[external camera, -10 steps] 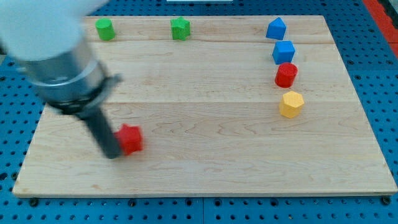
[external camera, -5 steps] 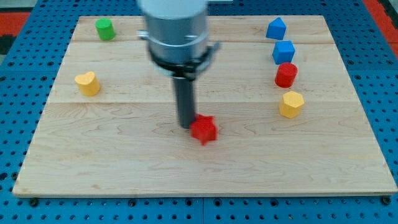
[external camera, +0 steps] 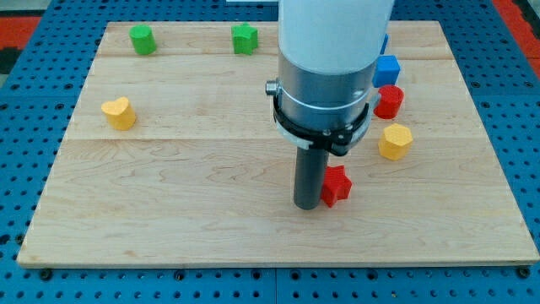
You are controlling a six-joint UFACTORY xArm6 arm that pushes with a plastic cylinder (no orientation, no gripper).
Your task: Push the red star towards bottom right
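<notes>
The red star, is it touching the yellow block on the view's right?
No, the red star lies apart from the yellow block, with bare wood between them; my tip is at its left.

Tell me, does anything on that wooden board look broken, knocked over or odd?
Nothing stands out. My tip sits against the left side of the red star, and the other blocks lie flat on the board. The arm hides part of the blue cube.

blue block half hidden behind arm, arm's top cut off by view's top
</notes>
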